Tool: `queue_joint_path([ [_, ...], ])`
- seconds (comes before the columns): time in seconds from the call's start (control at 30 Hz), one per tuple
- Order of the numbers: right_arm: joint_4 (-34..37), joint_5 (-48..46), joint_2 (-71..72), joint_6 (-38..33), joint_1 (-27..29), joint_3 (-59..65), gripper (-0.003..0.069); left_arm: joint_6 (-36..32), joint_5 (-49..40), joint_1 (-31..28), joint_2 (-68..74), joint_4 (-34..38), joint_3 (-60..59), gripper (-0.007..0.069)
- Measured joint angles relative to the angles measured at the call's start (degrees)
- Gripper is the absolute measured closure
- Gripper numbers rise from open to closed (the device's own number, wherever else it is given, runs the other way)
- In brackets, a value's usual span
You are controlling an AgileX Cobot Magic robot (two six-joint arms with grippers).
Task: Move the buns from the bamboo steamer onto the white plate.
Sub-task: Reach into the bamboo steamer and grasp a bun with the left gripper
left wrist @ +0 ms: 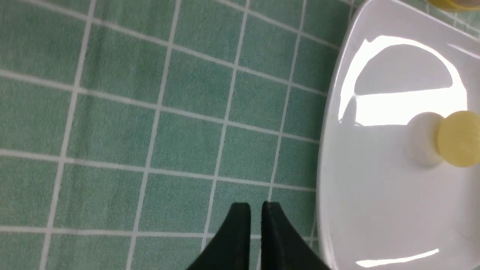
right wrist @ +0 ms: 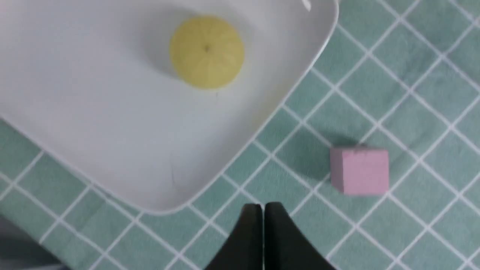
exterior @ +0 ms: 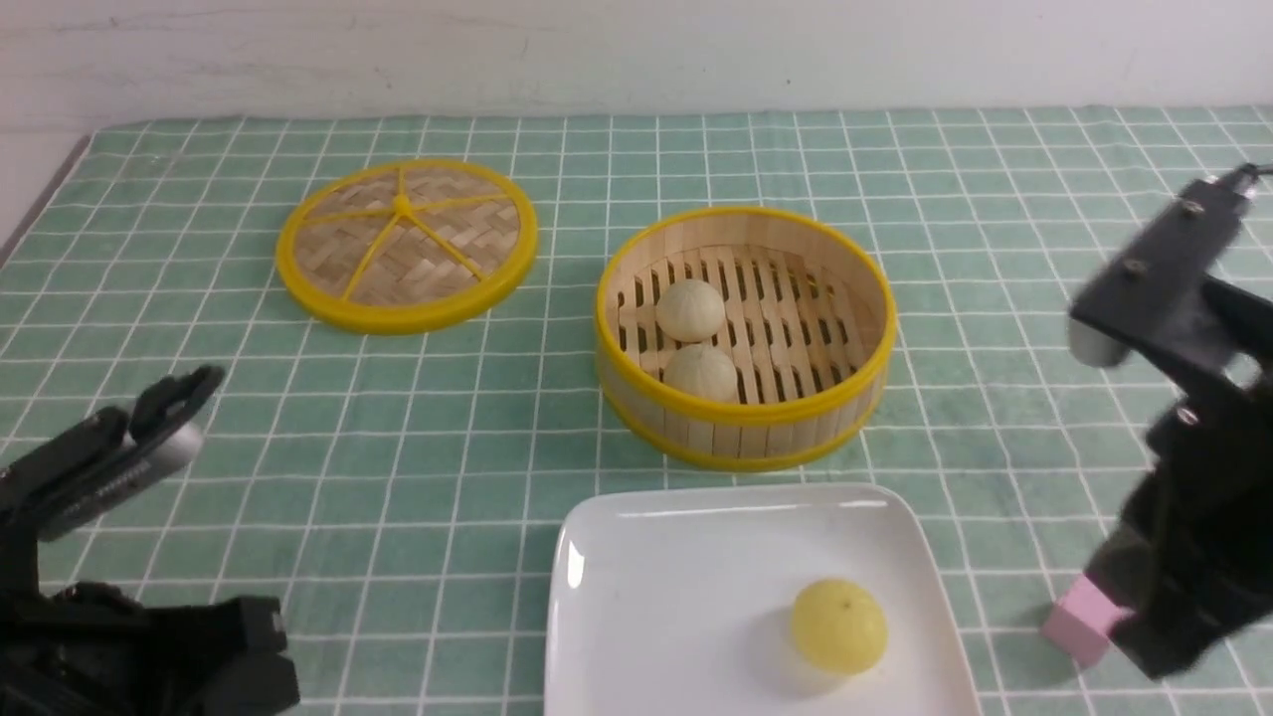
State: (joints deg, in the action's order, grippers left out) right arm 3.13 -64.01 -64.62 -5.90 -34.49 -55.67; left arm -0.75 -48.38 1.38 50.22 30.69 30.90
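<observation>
Waiting in steamer, far of plate: beige buns; yellow bun set on plate. Left gripper, right gripper empty, fingers together. Risks: steamer wall clipped on entry; nearby pink cube knocked.

We find the white plate cut by the front view's lower edge, the pink cube beside it half behind our blurred right arm, the plate-side beige bun partly masked by the bamboo steamer wall, yellow bun clipped in left wrist view

Three buns (two beige, one yellow), one steamer, lid, plate, cube.
</observation>
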Motion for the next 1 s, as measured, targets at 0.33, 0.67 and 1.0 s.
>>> queue_joint_path([
  [0.33,-0.8,7.8,20.7,3.1,0.0,21.4,0.0672,-2.4,-5.4,5.2,17.7,0.2,21.3,0.0623],
  [0.67,-1.7,12.2,24.4,4.8,0.0,24.4,0.0669,4.7,-0.9,23.6,43.9,-4.2,44.6,0.0526],
  [1.0,-2.3,13.0,24.4,5.9,0.0,24.4,0.0662,10.4,-0.9,30.9,68.2,-18.8,72.2,0.0276],
])
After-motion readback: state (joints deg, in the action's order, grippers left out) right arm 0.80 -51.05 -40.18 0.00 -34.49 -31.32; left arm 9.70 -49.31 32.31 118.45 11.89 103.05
